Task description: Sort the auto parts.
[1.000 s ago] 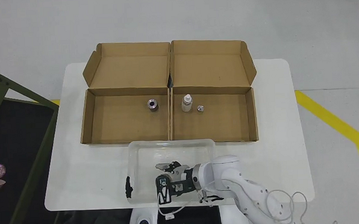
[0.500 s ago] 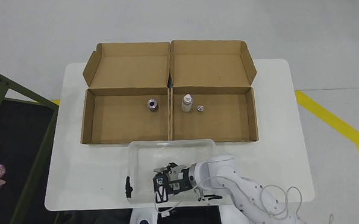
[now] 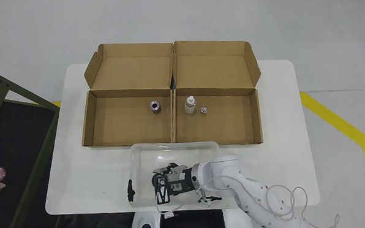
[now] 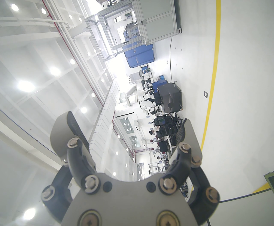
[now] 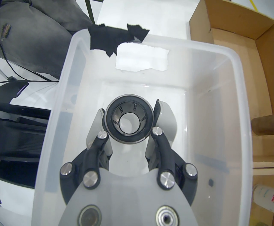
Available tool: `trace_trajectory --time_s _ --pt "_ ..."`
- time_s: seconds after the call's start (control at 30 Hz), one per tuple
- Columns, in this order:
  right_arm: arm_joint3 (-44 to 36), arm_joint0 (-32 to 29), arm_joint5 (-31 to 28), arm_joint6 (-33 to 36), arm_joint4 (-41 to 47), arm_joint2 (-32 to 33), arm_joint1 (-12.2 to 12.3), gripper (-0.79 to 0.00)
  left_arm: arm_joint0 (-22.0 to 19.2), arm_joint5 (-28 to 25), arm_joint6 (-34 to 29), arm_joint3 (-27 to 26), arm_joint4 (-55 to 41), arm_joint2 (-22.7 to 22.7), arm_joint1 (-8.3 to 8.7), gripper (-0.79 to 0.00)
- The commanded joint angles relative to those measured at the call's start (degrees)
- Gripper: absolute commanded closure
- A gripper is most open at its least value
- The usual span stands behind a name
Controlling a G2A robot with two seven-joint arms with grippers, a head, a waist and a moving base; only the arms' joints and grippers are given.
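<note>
Bearing between jaws of right pincer

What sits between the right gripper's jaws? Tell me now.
A black hollow sleeve, seen end-on, sits between the jaws of the right gripper, which touch both its sides, over the floor of the clear tub. The right wrist view shows it.

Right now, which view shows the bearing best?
Right wrist view: the bearing faces the lens, bore open, held in the right gripper. In the top view the arm largely covers it; the left wrist view looks out at the hall.
</note>
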Motion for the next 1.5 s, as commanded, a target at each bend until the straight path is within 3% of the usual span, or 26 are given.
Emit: trace_trajectory --time_s 0.0,0.43,1.47 --pt "-0.4 0.2 0.1 -0.4 0.4 0.1 0.0 0.0 0.0 0.0 0.0 0.0 0.0 0.0 0.0 -0.785" --pt "-2.9 2.1 3.3 -3.3 2.8 0.2 -0.1 0.0 0.0 0.0 0.0 0.0 0.0 0.0 0.0 -0.785" --pt "0.3 8.8 7.5 -7.0 10.2 -0.4 -1.3 0.0 0.0 0.0 0.0 0.0 0.0 0.0 0.0 -0.785"
